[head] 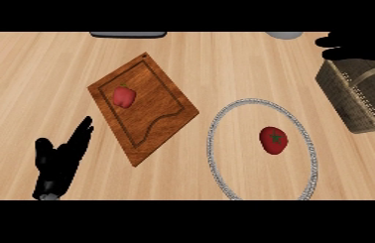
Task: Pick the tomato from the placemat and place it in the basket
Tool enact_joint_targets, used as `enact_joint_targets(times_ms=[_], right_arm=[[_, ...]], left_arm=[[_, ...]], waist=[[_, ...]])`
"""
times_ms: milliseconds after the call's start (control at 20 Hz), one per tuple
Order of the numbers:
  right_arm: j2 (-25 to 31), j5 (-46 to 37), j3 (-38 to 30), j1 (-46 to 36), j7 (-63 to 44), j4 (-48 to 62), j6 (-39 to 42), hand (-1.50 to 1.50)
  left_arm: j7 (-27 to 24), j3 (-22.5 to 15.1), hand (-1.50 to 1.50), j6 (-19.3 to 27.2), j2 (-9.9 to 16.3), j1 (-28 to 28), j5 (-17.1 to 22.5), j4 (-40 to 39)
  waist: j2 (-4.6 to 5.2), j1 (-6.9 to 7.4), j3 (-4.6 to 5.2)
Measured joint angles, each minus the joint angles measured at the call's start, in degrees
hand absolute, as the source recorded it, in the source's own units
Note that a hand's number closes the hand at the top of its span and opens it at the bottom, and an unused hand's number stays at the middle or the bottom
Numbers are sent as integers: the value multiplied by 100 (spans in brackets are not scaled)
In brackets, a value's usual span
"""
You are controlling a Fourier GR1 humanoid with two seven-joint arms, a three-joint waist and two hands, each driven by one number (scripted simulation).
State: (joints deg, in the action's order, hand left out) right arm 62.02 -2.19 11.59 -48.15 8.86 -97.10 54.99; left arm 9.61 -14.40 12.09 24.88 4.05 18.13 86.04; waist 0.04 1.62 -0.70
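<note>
Pale wood grain is running across the whole bench [219, 53], which is carrying everything in view. Lying on it left of centre is a dark wooden cutting board [154, 123], turned like a diamond, with a small red pepper [124, 96] sitting on its upper left part. To the right, a round placemat [219, 160] with a beaded silver rim is lying flat — its inside is looking the same colour as the bench. A woven basket [350, 95] is sitting at the right edge, partly cut off, well apart from the placemat's rim.

At the lower left, the left hand [60, 162] is resting with its fingers straight and together, holding nothing, just beside the board's lower left edge. The right hand [344, 46] is showing only as a dark shape at the upper right, above the basket; I cannot tell how it is set.

Smallest of the task's things, the tomato [274, 140] is lying inside the placemat — right of its middle, green stem up, nothing touching it.
</note>
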Motion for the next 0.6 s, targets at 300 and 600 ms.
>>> enact_joint_targets(times_ms=[300, 600], right_arm=[[-155, -258, 210, 266, 245, 38, -229, -150], [-616, -746, 624, 691, 467, -2, -648, -150]], left_arm=[[22, 49, 0, -2, -57, 21, -45, -38], [7, 135, 0, -84, -61, 62, -39, -33]], waist=[[-20, -56, -11], [-25, -66, -16]])
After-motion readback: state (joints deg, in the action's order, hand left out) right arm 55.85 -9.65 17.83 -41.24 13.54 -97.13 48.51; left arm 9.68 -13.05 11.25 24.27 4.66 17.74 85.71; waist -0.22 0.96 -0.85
